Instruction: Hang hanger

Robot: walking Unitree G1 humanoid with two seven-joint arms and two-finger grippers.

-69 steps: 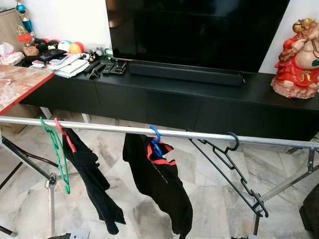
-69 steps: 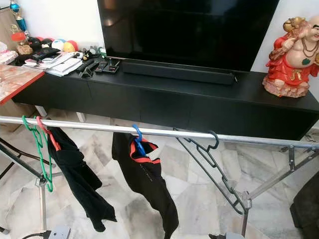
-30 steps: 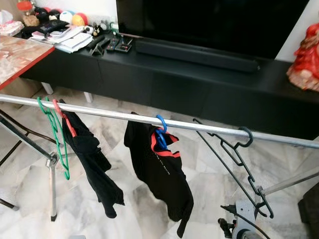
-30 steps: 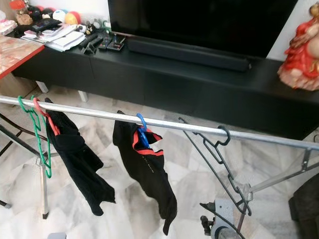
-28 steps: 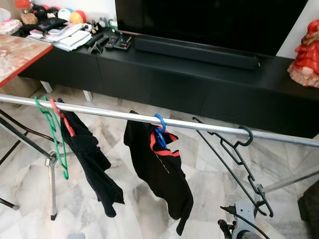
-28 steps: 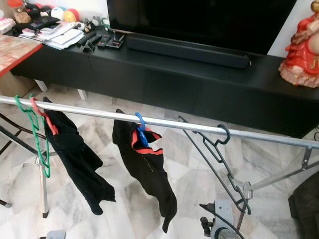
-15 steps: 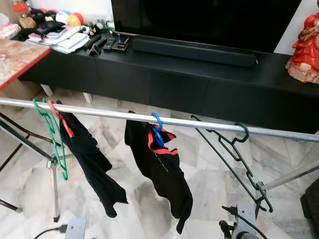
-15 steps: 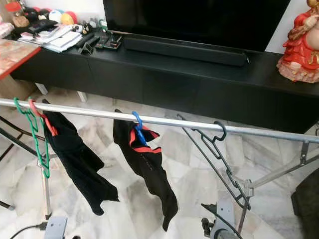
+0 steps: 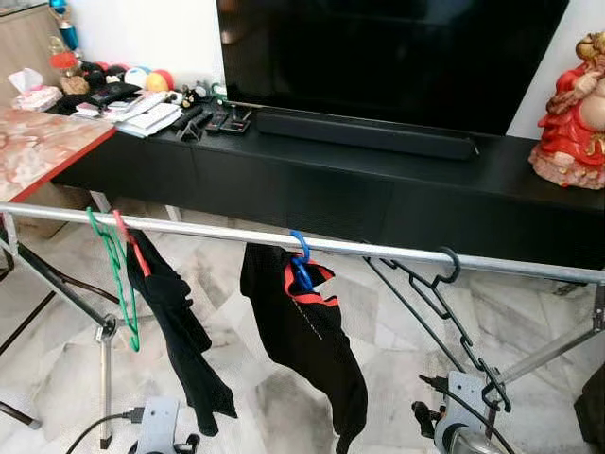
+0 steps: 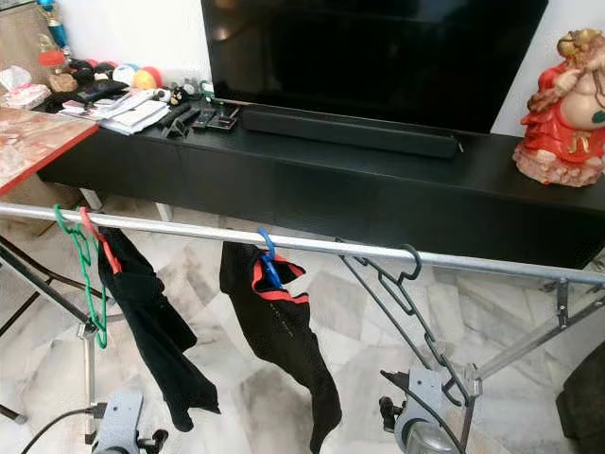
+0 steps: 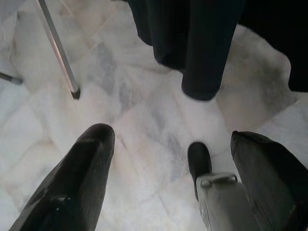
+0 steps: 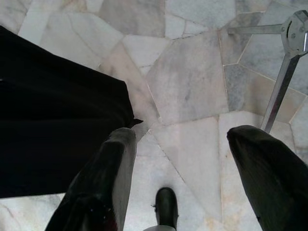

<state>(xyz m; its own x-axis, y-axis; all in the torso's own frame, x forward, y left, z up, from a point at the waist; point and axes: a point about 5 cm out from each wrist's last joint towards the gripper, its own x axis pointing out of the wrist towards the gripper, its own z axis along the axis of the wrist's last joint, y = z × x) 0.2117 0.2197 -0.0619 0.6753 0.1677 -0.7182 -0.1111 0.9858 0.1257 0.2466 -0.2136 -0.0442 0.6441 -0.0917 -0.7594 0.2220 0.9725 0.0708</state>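
A silver rail [image 9: 217, 230] runs across in front of me. From left to right it carries an empty green hanger [image 9: 121, 284], a red hanger [image 9: 135, 253] with a black garment [image 9: 180, 340], a blue hanger [image 9: 301, 267] with a black and red garment [image 9: 312, 340], and an empty black hanger [image 9: 444, 303]. My left arm [image 9: 156, 427] and right arm [image 9: 458, 427] hang low beneath the rail. The left gripper [image 11: 171, 137] is open over the marble floor near a garment's hem [image 11: 202, 48]. The right gripper [image 12: 184, 134] is open too, beside black cloth [image 12: 48, 130].
Behind the rail stands a long black TV console [image 9: 378, 194] with a TV, a soundbar, remotes and papers [image 9: 151, 115]. A red statue [image 9: 572, 118] sits on its right end. A marble-topped table [image 9: 38, 151] is at the left. Rack legs [image 9: 102, 378] slant to the floor.
My arms have moved, so both arms' wrists now show at the bottom edge. The hangers and garments hang on the rail as before.
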